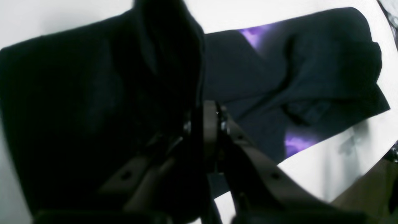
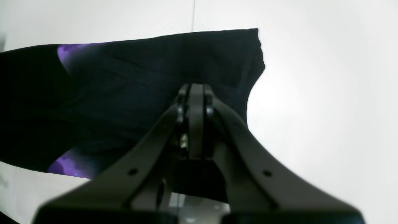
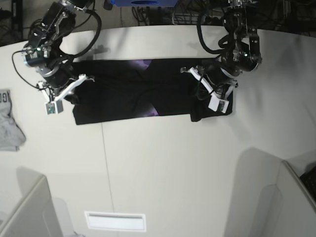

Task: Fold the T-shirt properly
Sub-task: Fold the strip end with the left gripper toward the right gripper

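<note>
Base view: one T-shirt (image 3: 143, 91); my left gripper (image 3: 206, 94) pinches its 3 o'clock edge, right gripper (image 3: 74, 84) closed at 9; bare table (image 3: 173, 163) toward 6.

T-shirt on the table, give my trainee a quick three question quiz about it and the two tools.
1. True or false: the T-shirt lies in a long band between the two arms.
2. Which tool has black cloth bunched up at its tips? A) left tool B) right tool
3. What colour is the print showing on the shirt?

Key: 1 true. 2 A; the left tool is shut on a raised fold, while the right tool is shut above flat cloth. 3 purple.
</note>
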